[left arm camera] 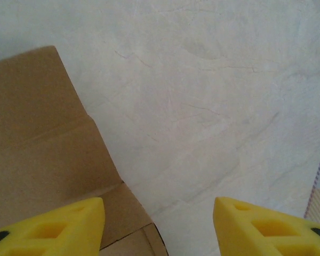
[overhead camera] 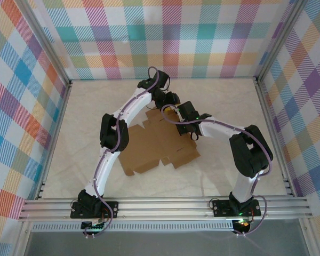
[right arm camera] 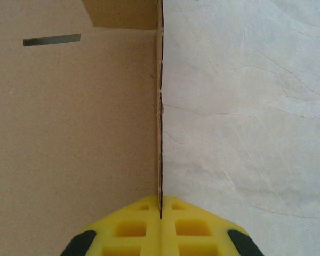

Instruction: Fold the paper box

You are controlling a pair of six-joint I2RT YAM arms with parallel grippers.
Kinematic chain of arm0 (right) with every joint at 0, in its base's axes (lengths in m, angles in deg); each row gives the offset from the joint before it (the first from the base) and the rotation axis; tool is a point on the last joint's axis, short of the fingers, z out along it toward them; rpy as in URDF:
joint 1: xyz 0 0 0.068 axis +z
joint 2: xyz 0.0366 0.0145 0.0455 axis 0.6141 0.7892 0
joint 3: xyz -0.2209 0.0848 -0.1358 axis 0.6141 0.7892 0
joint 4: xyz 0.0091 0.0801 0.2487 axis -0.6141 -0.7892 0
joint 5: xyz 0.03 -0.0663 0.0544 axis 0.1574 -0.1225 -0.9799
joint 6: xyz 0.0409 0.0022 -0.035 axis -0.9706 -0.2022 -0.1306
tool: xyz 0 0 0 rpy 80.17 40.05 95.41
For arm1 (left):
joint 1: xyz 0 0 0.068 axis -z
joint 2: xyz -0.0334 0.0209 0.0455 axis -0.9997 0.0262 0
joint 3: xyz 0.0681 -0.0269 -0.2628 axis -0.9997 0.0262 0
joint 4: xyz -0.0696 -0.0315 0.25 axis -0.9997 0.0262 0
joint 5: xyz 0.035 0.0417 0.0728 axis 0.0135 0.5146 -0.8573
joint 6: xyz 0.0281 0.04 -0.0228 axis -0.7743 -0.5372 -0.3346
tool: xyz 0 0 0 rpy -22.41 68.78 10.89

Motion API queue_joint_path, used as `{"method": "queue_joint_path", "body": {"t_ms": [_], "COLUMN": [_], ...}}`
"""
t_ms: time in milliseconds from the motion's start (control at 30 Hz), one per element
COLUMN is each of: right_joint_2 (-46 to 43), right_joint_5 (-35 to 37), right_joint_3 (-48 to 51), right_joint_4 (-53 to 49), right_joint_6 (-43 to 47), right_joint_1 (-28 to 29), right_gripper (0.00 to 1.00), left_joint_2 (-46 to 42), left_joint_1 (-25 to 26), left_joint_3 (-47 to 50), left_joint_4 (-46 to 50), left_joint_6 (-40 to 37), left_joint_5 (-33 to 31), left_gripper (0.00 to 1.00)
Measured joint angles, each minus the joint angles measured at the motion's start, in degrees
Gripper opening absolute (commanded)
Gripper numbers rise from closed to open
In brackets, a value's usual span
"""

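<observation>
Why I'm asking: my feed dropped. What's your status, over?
Left tool open over a flap edge. Right tool shut on an edge of the paper box. Box not yet folded. Nothing in the way.

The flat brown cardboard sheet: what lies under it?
The pale marbled table shows around the flat brown cardboard sheet, which seems to lie on it. What is directly beneath is covered and cannot be seen.

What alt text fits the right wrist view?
The right gripper is shut, its yellow fingers pinching the edge of a brown cardboard sheet; that edge runs straight up the middle of the frame. The sheet covers the left half, with a narrow dark slot near the top, and the pale table covers the right half.
</observation>
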Motion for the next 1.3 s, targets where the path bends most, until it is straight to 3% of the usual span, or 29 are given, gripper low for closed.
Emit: {"method": "queue_joint_path", "body": {"t_ms": [367,533,1000,1300], "right_joint_2": [0.0,0.2,0.3,0.3], "right_joint_5": [0.4,0.7,1.9,3.7], "right_joint_3": [0.0,0.0,-0.6,-0.8], "right_joint_4": [0.0,0.0,-0.5,-0.6], "right_joint_6": [0.0,0.0,0.9,2.2], "right_joint_1": [0.0,0.3,0.7,0.9], "right_gripper": [0.0,0.0,0.0,0.0], "left_joint_2": [0.0,0.0,0.0,0.0], "left_joint_1": [0.4,0.9,1.2,1.2], "left_joint_3": [1.3,2.4,2.9,2.9], "left_joint_4": [0.0,0.0,0.0,0.0], "left_joint_6": [3.8,4.7,5.9,5.9], "left_joint_5": [3.0,3.5,3.4,3.6], "left_gripper": [0.45,0.5,0.26,0.18]}}
